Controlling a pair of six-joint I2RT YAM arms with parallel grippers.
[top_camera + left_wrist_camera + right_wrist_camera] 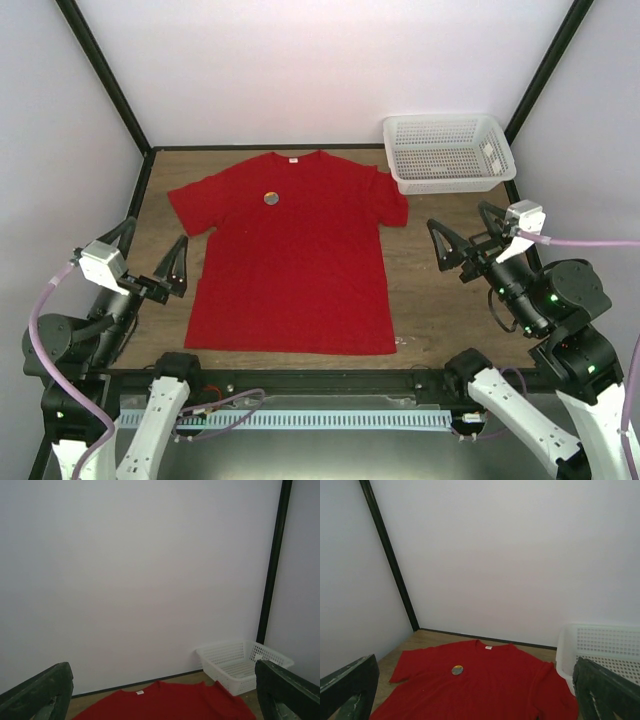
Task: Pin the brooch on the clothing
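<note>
The clothing, a red T-shirt, lies flat on the wooden table, neck toward the back wall. The brooch, a small round greyish badge, rests on its upper chest left of centre. It also shows in the right wrist view as the brooch on the shirt. My left gripper stands open off the shirt's left edge, holding nothing. My right gripper stands open to the right of the shirt, also holding nothing. The left wrist view shows only the shirt's collar end, between wide-apart fingers.
A white mesh basket stands at the back right corner, just past the shirt's right sleeve, and shows as the basket and the basket in the wrist views. White walls and black frame posts enclose the table.
</note>
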